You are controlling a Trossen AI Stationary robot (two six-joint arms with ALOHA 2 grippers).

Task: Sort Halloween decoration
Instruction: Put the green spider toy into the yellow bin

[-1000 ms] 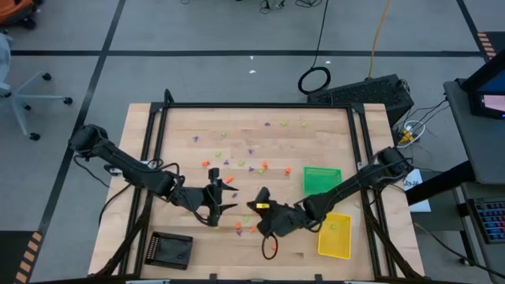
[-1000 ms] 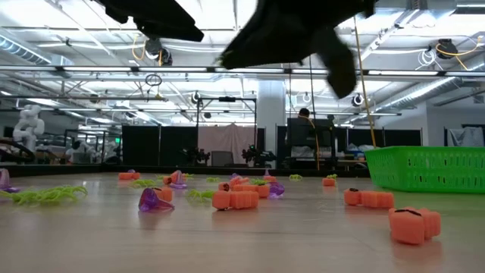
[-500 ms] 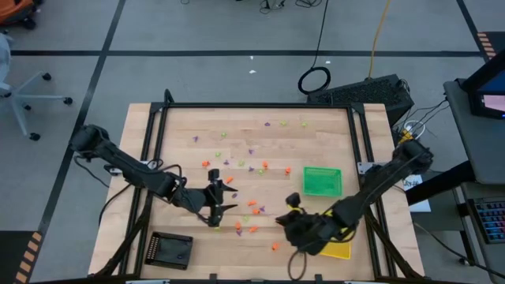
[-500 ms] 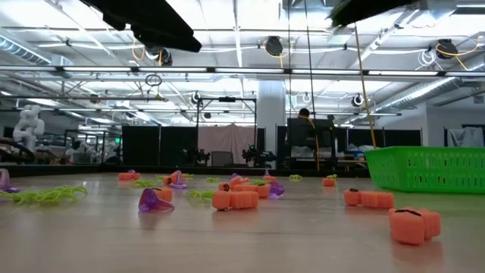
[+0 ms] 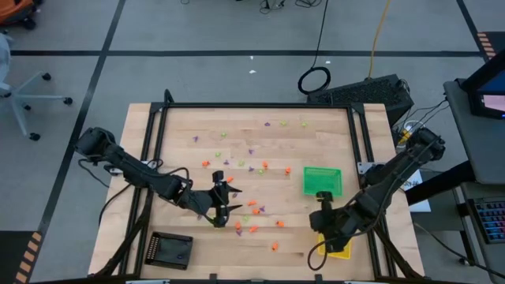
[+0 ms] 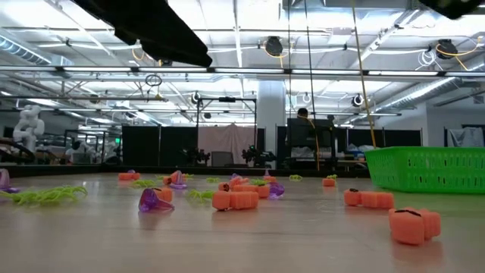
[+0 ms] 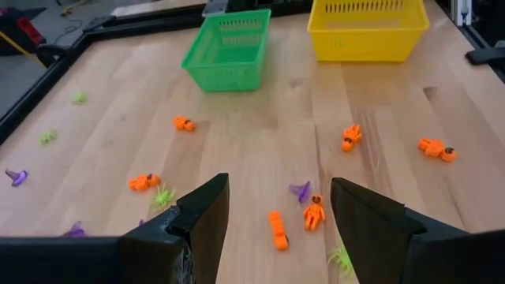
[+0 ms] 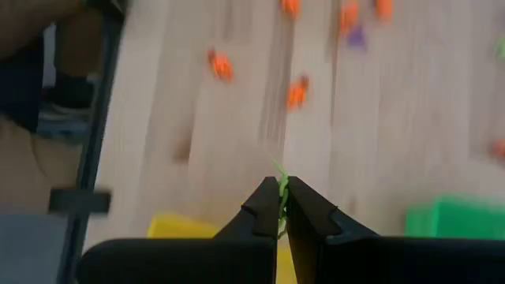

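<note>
Now the right hand (image 5: 323,211), low right in the overhead frame, has swung away from the scattered trinkets at centre and hangs between the green tray (image 5: 322,181) and the yellow tray (image 5: 341,250), fingers pinched on a lime green trinket (image 8: 280,189) (just a sliver shows). That reads as a carry nearing its drop. The left hand (image 5: 223,199) waits, part open and empty, left of centre above the orange trinkets (image 7: 278,229) on the tabletop (image 5: 268,158).

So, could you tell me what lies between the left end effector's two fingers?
In the left wrist view, an orange trinket on bare wood, between the open left end effector's fingers.
</note>
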